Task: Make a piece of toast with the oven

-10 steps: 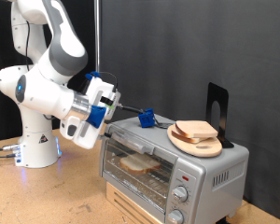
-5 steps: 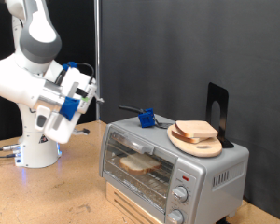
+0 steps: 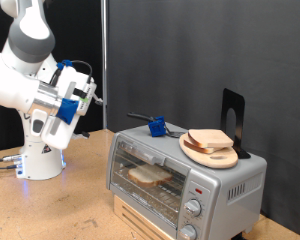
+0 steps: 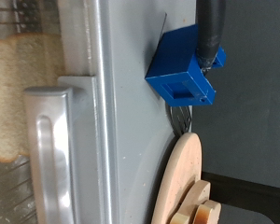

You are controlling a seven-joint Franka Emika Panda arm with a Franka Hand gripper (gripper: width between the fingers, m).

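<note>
Wooden tabletop [image 3: 60, 215], dark backdrop. Oven [image 3: 180, 180] door shut, piece of toast [image 3: 150, 175] on rack inside. Gripper [image 3: 90, 95] raised well clear toward exterior view's left; jaws open.

A slice [image 3: 148, 175] lies in the oven [image 3: 180, 180]; a board [image 3: 209, 150] sits on its top, exterior view's right.
</note>
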